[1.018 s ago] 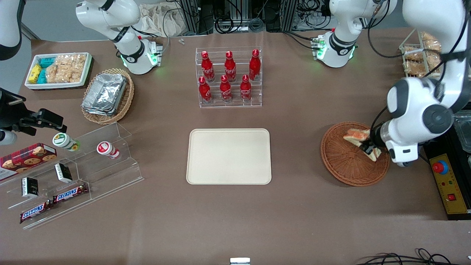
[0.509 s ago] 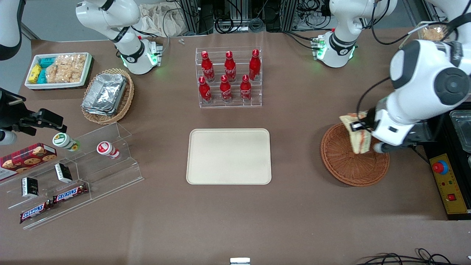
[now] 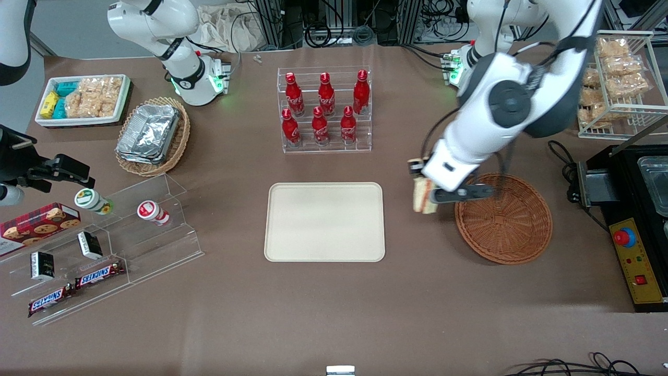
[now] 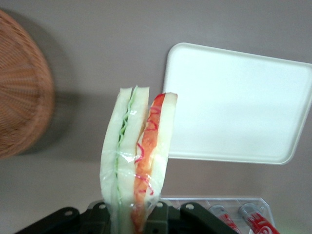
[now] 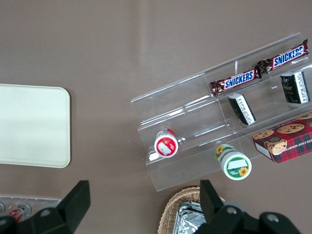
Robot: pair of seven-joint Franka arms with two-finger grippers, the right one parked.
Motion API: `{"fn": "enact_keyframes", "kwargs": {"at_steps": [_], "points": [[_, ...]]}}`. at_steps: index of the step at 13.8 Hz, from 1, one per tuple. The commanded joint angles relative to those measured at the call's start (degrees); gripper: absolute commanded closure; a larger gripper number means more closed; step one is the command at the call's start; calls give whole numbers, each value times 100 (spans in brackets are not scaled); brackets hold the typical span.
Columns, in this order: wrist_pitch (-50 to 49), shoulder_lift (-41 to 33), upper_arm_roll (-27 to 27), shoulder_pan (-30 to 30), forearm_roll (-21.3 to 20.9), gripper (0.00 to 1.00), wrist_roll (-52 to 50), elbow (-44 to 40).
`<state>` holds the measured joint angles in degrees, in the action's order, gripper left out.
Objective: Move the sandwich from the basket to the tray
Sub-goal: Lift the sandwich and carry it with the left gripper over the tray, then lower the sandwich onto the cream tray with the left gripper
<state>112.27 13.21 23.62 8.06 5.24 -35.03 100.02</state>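
Tray (image 3: 324,222) lies flat and bare in the middle of the table, ready to receive, and the wicker basket (image 3: 503,218) toward the working arm's end holds nothing now. Between them the gripper (image 3: 424,184) hangs above the table with its fingers clamped on the wrapped sandwich (image 4: 136,156), gripped at one end so it hangs free of the table for the carry.

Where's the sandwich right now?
The sandwich hangs in the left arm's tool, shut on it, above the bare table between the basket and the tray.
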Motion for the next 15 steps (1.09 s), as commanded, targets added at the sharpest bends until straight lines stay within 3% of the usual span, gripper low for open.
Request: {"fn": "enact_keyframes", "kwargs": {"at_steps": [1, 4, 8, 12, 13, 14, 15], "points": [[329, 540, 204, 334, -284, 100, -267, -132], [1136, 1453, 204, 732, -1399, 100, -1031, -149], [1938, 2194, 187, 864, -1692, 100, -1199, -167], [2405, 2607, 161, 864, -2376, 97, -1628, -175], [2405, 2652, 169, 864, -2596, 74, -1865, -176], [2414, 2687, 169, 882, -2833, 1, -2085, -176], [2414, 2705, 169, 952, -3088, 0, -2270, -167]]}}
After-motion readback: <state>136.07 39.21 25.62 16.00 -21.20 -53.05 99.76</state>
